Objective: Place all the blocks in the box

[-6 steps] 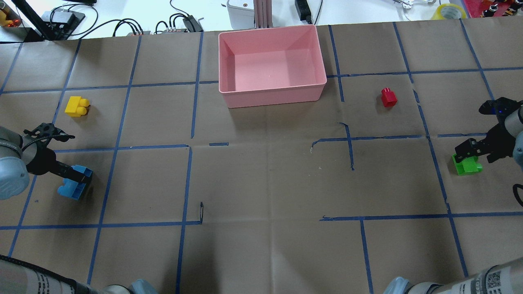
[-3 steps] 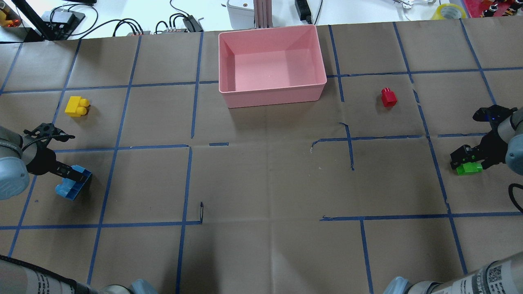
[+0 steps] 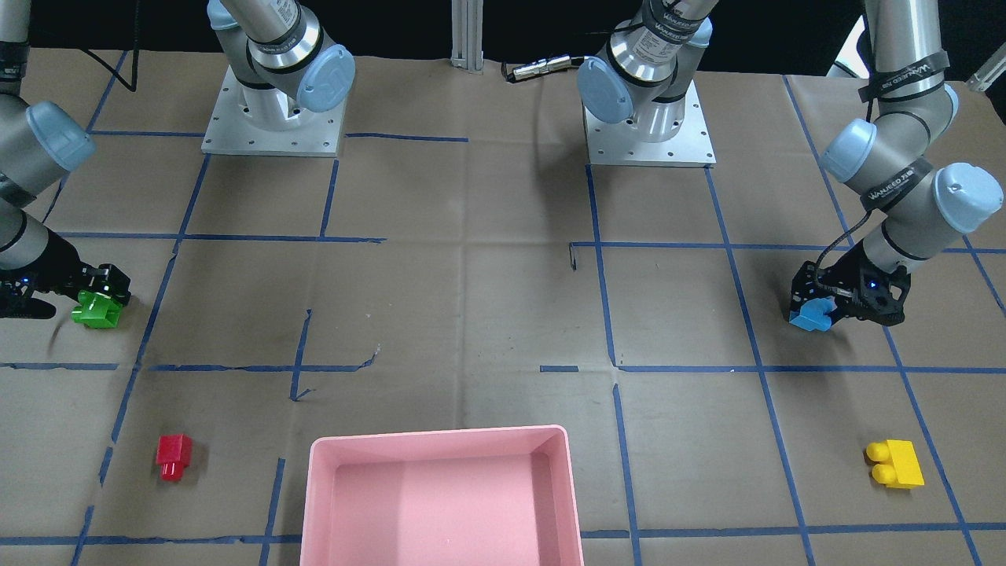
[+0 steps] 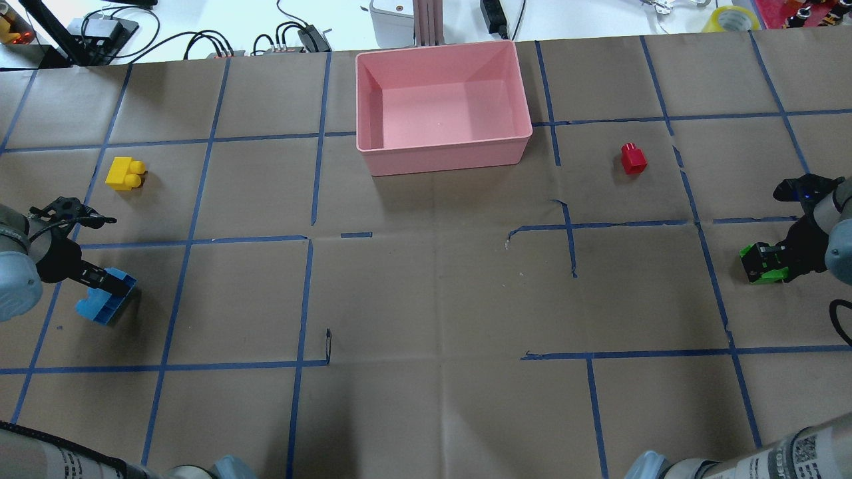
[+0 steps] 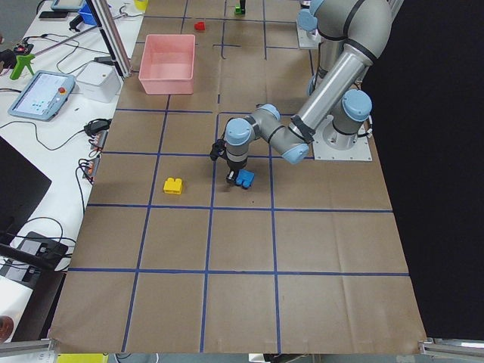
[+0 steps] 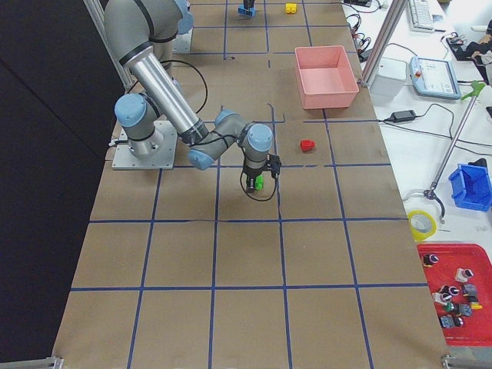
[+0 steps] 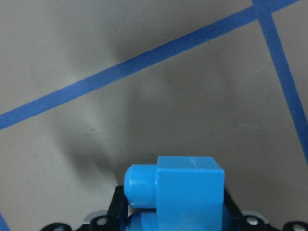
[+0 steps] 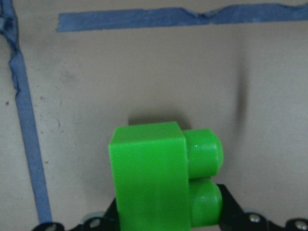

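My left wrist view crops the blue block (image 7: 190, 192) at its bottom edge. My right wrist view crops the green block (image 8: 154, 178) likewise.

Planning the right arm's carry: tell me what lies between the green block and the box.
Between green block and box lies only taped brown paper, seen in the overhead view; the red block sits just beside that line.
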Action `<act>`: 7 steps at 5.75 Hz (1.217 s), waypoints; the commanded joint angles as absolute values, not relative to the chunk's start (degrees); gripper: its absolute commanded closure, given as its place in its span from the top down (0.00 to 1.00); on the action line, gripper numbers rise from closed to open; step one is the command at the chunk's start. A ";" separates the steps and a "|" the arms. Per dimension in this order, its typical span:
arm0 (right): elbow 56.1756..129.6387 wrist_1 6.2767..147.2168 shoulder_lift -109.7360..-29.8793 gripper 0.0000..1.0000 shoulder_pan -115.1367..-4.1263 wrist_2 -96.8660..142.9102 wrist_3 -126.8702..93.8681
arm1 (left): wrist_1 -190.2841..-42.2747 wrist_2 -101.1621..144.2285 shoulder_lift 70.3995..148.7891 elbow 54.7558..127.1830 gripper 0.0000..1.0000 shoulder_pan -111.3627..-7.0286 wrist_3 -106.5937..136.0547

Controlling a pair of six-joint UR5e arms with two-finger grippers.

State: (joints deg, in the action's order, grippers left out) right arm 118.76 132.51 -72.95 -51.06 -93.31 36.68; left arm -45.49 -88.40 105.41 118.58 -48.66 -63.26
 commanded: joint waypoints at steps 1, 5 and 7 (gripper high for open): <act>113.94 127.57 -75.48 0.04 -51.06 -94.48 38.65 | -55.72 -88.25 100.49 110.81 0.00 -49.65 -59.35; 100.32 111.37 -83.49 0.04 -61.29 -93.60 37.36 | -85.60 -87.02 105.79 77.56 0.00 -64.22 -34.05; 96.69 107.94 -83.23 0.04 -70.36 -86.19 26.17 | -85.00 -82.97 113.42 67.91 0.00 -75.60 -15.29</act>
